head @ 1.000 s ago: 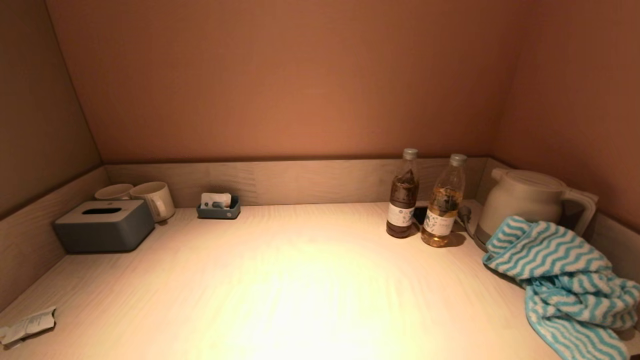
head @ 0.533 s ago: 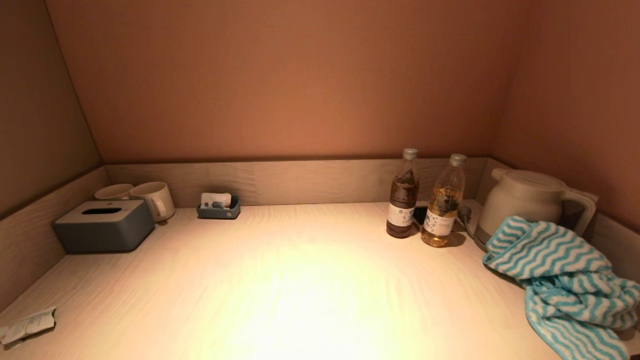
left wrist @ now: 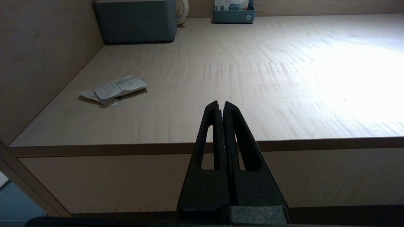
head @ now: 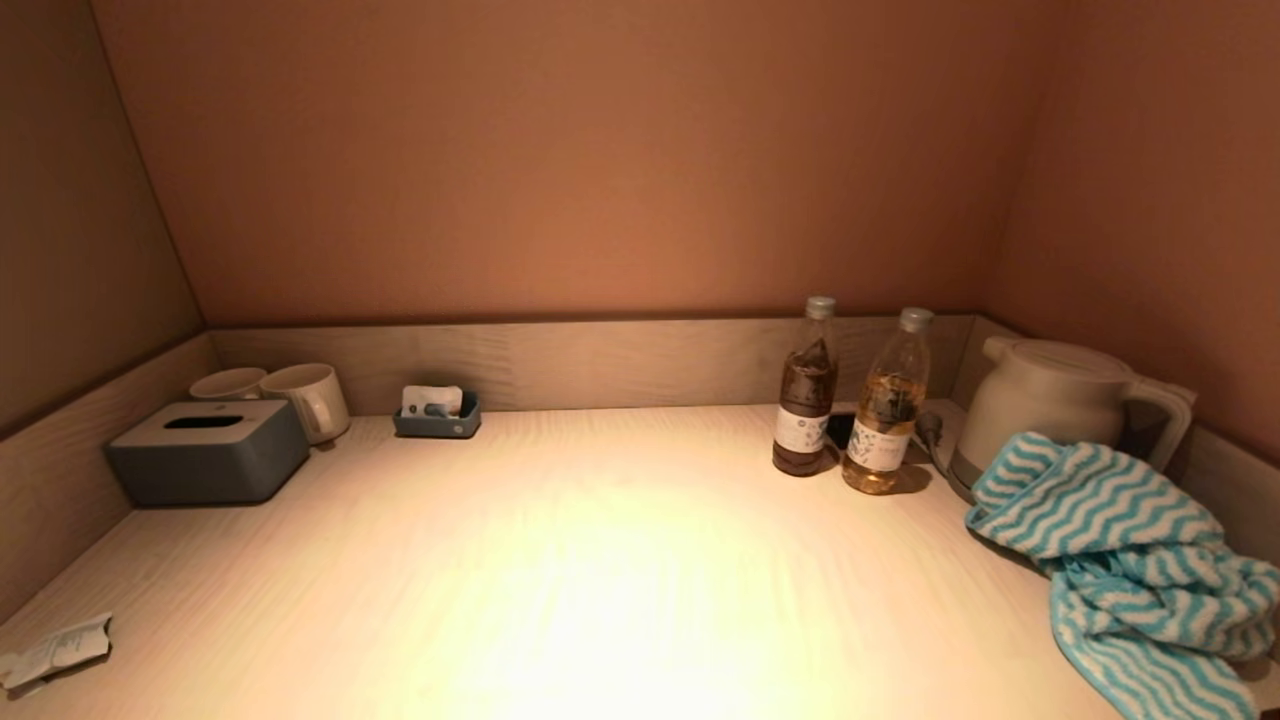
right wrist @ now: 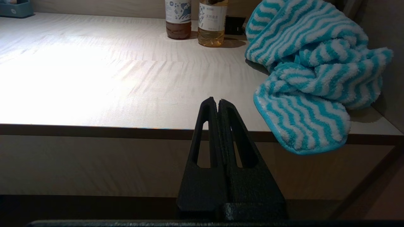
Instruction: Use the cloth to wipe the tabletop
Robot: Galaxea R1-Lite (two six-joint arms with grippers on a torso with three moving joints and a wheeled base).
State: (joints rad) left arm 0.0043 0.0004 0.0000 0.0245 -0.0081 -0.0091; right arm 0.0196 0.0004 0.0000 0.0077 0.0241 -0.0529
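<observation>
A teal-and-white striped cloth (head: 1130, 570) lies bunched at the right end of the light wooden tabletop (head: 600, 570), against a kettle. It also shows in the right wrist view (right wrist: 312, 72), with one corner hanging over the front edge. My right gripper (right wrist: 217, 101) is shut and empty, in front of and above the table's front edge, a little to the left of the cloth. My left gripper (left wrist: 221, 104) is shut and empty, in front of the table's front edge near its left end. Neither gripper shows in the head view.
A white kettle (head: 1050, 400) and two bottles (head: 805, 385) (head: 885, 400) stand at the back right. A grey tissue box (head: 210, 450), two mugs (head: 305, 395) and a small tray (head: 437, 415) sit at the back left. A crumpled paper (head: 55, 650) lies front left.
</observation>
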